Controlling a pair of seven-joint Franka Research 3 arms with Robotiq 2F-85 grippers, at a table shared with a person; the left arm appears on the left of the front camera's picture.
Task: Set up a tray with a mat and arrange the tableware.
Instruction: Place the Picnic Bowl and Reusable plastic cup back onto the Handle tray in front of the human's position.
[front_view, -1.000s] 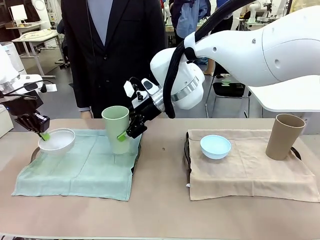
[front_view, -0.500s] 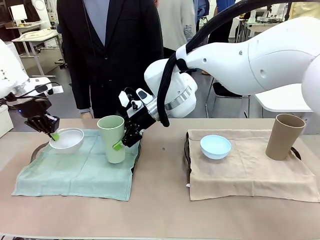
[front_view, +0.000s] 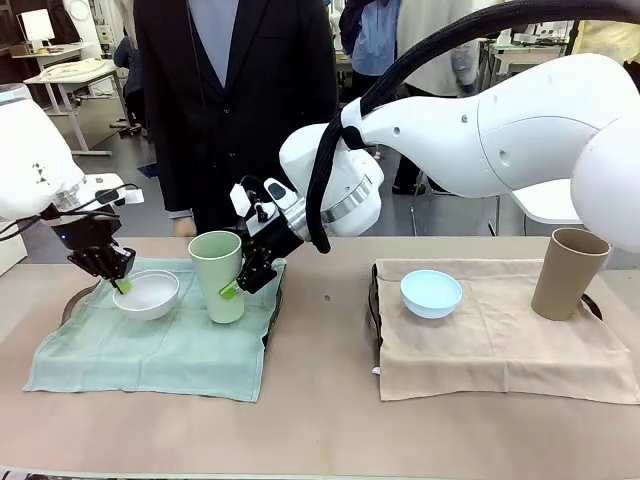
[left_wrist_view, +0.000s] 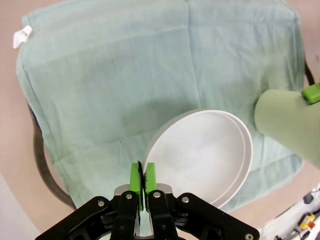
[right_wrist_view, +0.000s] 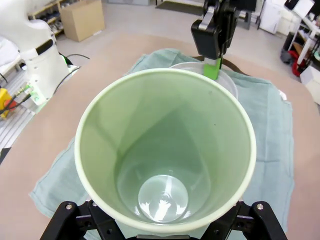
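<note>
My left gripper (front_view: 121, 284) is shut on the near rim of the white bowl (front_view: 148, 294), which sits low over the green mat (front_view: 150, 345). In the left wrist view the gripper (left_wrist_view: 142, 173) pinches the bowl (left_wrist_view: 200, 155) at its edge. My right gripper (front_view: 232, 288) is shut on the pale green cup (front_view: 217, 275), which stands upright just right of the bowl. In the right wrist view the cup (right_wrist_view: 167, 165) is seen from above. The light blue bowl (front_view: 431, 293) and the tan cup (front_view: 568, 272) stand on the tan mat (front_view: 500, 340).
A dark tray rim (front_view: 272, 322) shows under the green mat's right edge, another (front_view: 373, 300) at the tan mat's left edge. A person in a dark jacket (front_view: 240, 90) stands at the far side. Bare table (front_view: 320, 400) lies between and before the mats.
The left gripper carried the white bowl right and down toward the cup. The right gripper moved the green cup left and lowered it.
</note>
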